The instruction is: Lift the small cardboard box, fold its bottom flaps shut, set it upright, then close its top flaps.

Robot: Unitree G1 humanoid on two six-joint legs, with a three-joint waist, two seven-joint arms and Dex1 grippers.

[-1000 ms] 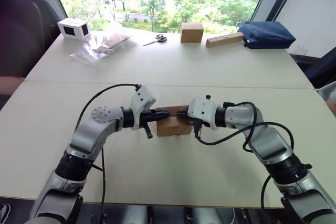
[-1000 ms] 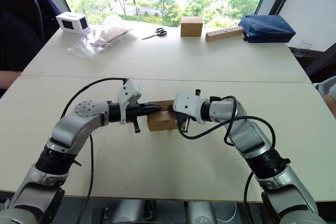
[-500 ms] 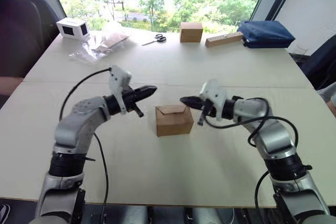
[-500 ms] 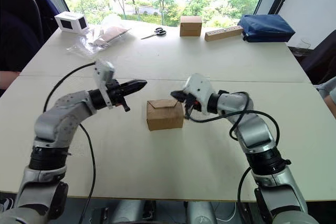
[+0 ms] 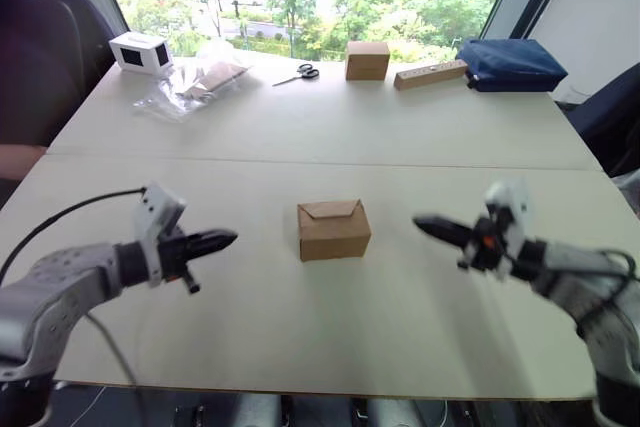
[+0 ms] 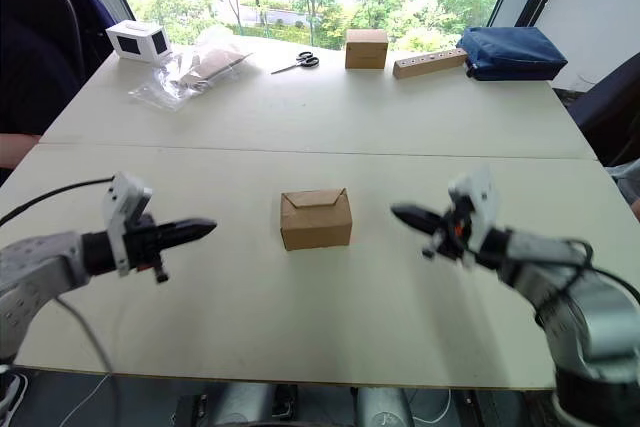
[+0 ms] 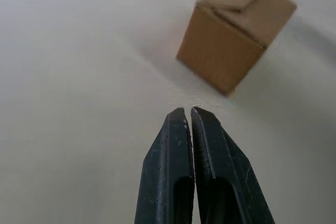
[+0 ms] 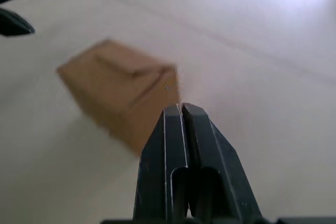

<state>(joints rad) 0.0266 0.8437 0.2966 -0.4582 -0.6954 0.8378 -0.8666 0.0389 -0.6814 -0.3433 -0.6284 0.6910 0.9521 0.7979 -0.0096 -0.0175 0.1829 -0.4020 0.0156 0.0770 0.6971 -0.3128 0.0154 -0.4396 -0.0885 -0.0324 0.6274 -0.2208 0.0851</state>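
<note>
Standing upright near the middle of the counter, the small cardboard box already has its top flaps folded down, the pointed one lying flat in a V seam. Your left gripper hangs well to its left and your right gripper well to its right, both apart from it, each with its fingers clenched together on nothing. From how it sits, you can judge the task as good as done; the bottom flaps are under the box and cannot be checked. If you need to handle it again, expect it to be light and easy to slide on the smooth counter, with corrugated walls that are stiff at the edges but dent under a hard pinch. Press it between both grippers on its two short end walls, low down, and keep off the V seam so the flap is not sprung open.
</note>
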